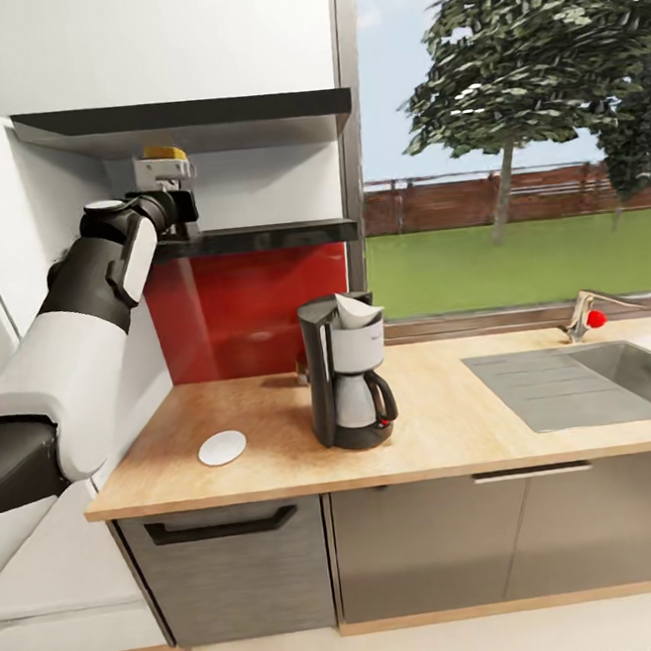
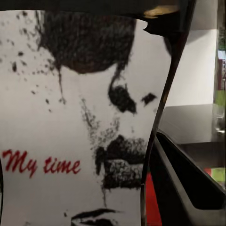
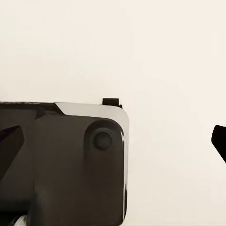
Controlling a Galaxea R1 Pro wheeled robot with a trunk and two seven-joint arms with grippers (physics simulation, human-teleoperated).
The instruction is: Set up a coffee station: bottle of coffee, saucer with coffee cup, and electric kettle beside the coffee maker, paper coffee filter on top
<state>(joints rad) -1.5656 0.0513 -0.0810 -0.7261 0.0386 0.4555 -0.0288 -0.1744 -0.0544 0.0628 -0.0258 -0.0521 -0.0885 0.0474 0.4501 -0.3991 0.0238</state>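
Kitchen shelf reached: bottle of coffee was pinched by left gripper; lift-off and transfer beside coffee maker judged next.

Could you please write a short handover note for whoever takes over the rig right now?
Left gripper: up at the kitchen shelf, around the bottle of coffee; its label nearly fills the left wrist view, but a firm grip cannot be confirmed.
Right gripper: open or shut cannot be told.
Done: coffee maker stands on the kitchen countertop with the paper coffee filter on top; saucer lies left of it.
Left: bring the bottle down beside the coffee maker, set the cup on the saucer, add the kettle.
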